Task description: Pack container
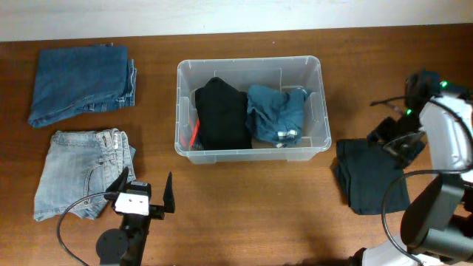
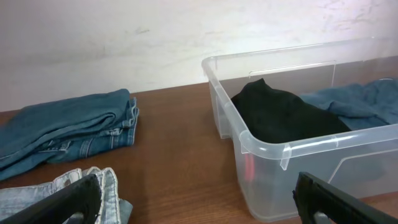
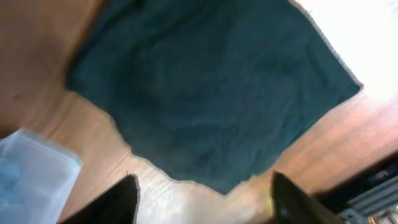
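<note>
Dark cloth fills the right wrist view: a folded dark garment [image 1: 367, 183] lies flat on the table, to the right of the container [image 1: 250, 61] and apart from it. We see the right gripper [image 3: 204, 182] hanging just above the garment's far edge. Its fingers are apart with bare wood between them, and nothing is clamped.

The container sits in the middle of the table with its long axis running left to right. A black garment [image 1: 222, 114] and a blue garment [image 1: 277, 111] lie side by side inside it. From the right hand the container lies to the left, so we judge this arm much the nearer for this piece. The carry would be a short one leftward over the container's right end wall.

The left gripper [image 1: 147, 177] waits at the near left with its fingers spread wide and empty. It is beside the light jeans [image 1: 85, 174], with the dark jeans [image 1: 81, 81] farther back.
</note>
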Controlling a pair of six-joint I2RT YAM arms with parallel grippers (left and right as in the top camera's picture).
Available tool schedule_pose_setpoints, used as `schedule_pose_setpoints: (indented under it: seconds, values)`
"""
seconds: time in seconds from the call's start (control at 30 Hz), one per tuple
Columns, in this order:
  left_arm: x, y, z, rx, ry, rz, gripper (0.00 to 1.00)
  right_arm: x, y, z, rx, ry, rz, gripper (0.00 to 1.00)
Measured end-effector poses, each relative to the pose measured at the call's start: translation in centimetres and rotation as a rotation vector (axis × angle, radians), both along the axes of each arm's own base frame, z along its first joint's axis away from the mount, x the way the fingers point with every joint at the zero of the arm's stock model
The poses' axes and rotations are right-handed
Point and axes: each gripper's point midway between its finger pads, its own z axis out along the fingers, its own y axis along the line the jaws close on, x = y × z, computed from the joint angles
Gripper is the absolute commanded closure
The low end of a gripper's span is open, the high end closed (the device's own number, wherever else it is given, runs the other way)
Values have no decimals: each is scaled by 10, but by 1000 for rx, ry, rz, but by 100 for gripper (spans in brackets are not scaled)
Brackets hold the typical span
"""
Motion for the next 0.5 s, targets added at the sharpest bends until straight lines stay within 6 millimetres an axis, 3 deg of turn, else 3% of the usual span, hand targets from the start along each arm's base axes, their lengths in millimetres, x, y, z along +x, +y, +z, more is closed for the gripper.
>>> schedule_pose_setpoints:
  seconds: [0.13, 0.37, 0.5]
  values:
    - [0, 0, 0, 0, 0, 0, 1, -9, 3, -29, 6, 14, 1, 58]
    - [0, 0, 0, 0, 0, 0, 1, -17, 6, -50, 6, 22, 0, 83]
    - [0, 0, 0, 0, 0, 0, 1, -16, 4, -61, -10, 1, 2, 85]
